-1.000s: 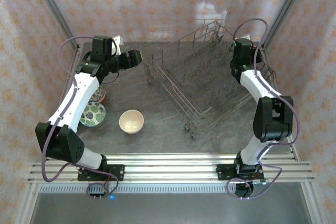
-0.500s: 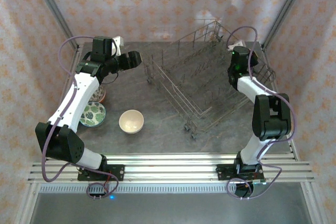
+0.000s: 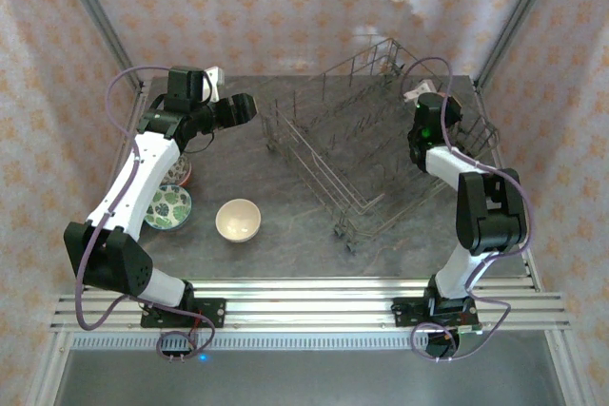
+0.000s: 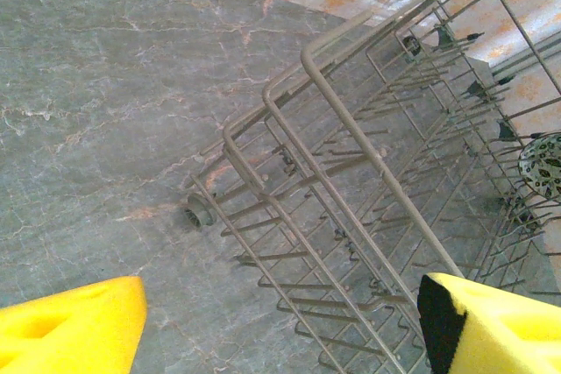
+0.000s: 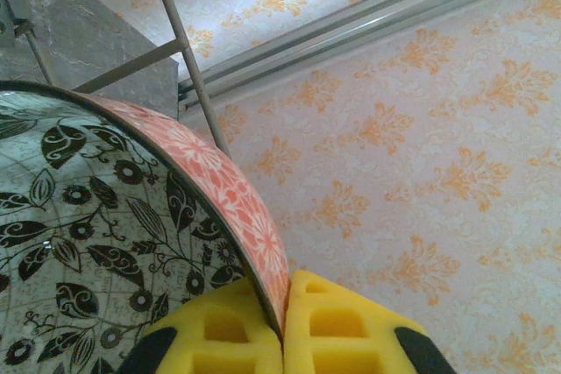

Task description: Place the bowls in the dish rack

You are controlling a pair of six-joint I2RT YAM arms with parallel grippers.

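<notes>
The patterned bowl [image 5: 105, 216], dark leaf print inside and pink-red floral outside, sat edge-on in my right gripper [image 5: 282, 326], which was clamped on its rim w/ one yellow pad [image 5: 219, 339] inside the wall and the other outside. From the left wrist cam I saw it [image 4: 543, 162] among the tines at the far side of the dish rack [image 4: 351, 181], so I judged it was over or just into a slot; whether it touched wire I couldn't tell. It looked like glazed ceramic: stiff, prob. a bit heavy for its size, slick on foam and chippable against wire. A rim pinch was the only real hold, thin wall btw the pads, and I reckoned it could pivot there if lowered fast, so slow and steady, letting go only once the tines carried it. Overhead, that arm reached over the right side of the rack [image 3: 309, 178]. Left gripper [image 3: 245, 105] hung by the rack's far-left corner, fingers spread wide, nothing btw them. On the table [image 3: 285, 244] two more waited: a cream bowl [image 3: 238, 220] upright in the open, easy rim access, and a green-patterned bowl [image 3: 167, 206] tucked beside the left arm, w/ another bowl's edge [image 3: 183, 174] peeking out under that arm, too hidden to describe.
</notes>
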